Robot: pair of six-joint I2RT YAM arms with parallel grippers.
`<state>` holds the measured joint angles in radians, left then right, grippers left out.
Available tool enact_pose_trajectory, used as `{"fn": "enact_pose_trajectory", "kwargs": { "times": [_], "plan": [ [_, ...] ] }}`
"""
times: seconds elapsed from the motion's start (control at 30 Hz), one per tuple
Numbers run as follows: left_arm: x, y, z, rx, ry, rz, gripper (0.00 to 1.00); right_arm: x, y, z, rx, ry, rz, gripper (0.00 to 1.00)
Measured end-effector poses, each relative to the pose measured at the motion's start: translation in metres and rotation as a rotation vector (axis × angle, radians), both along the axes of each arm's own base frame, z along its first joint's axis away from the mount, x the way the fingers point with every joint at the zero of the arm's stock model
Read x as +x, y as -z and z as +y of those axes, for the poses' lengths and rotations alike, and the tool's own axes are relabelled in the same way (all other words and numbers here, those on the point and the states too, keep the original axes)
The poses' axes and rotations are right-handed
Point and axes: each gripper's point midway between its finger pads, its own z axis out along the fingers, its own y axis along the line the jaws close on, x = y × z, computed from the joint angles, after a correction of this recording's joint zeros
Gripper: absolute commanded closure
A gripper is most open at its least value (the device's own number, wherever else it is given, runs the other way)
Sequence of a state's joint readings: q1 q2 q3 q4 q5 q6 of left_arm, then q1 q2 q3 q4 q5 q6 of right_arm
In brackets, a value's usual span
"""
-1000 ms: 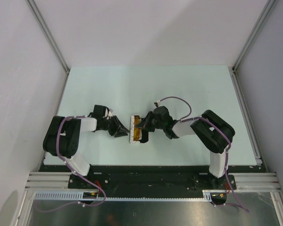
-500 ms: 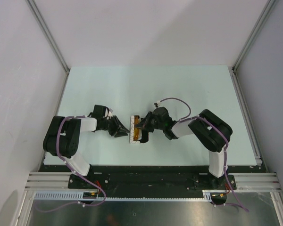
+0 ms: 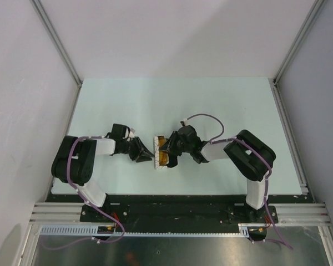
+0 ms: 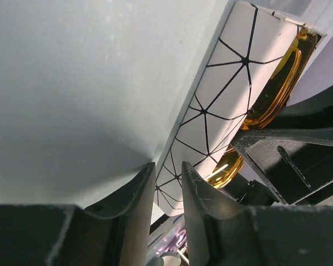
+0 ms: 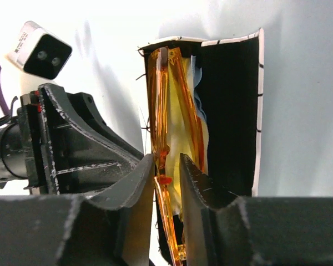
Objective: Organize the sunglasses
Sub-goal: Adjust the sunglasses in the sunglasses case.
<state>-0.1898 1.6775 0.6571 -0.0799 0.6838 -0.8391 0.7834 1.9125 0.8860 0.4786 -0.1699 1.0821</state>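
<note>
Sunglasses (image 5: pixel 175 94), folded, stand on their edge inside the open case (image 5: pixel 233 111), between its white patterned wall and its black lining, in the middle of the table (image 3: pixel 211 105) between the two arms; the right gripper (image 5: pixel 167 177) has its jaws slightly open at the orange frame near its middle, not pinching it; the left gripper (image 4: pixel 167 188) is at the outer wall of the case, its jaws drawn near to each other with only a thin gap; the case's edge runs toward this gap, but if they really pinch it I cannot tell. The step in hand seems to be seating the sunglasses fully in the case; to do it well, I think the right gripper should press the frame down slowly and flat, without twisting the slim arms, while the left gripper holds the case against sliding; a pale cloth (image 5: pixel 202 111) lies behind the lenses and should not bunch up under them. By count: one pair of sunglasses; one case; one cloth; two grippers.
</note>
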Motion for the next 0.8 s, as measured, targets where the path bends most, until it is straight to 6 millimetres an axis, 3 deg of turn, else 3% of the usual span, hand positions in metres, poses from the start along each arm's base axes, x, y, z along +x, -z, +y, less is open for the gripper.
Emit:
{"fn": "enact_pose_trajectory", "kwargs": {
  "times": [0.27,0.47,0.8],
  "plan": [
    [-0.003,0.0,-0.004,-0.005,0.016,0.004,0.66,0.0,-0.003,-0.005,-0.095,0.007,-0.024,0.58],
    [-0.004,0.0,-0.005,-0.007,0.019,0.005,0.66,-0.004,-0.007,-0.01,-0.132,0.008,-0.04,0.56],
    [-0.004,0.0,-0.005,-0.009,0.02,0.008,0.66,0.0,-0.02,-0.02,-0.175,0.033,-0.085,0.72]
  ]
}}
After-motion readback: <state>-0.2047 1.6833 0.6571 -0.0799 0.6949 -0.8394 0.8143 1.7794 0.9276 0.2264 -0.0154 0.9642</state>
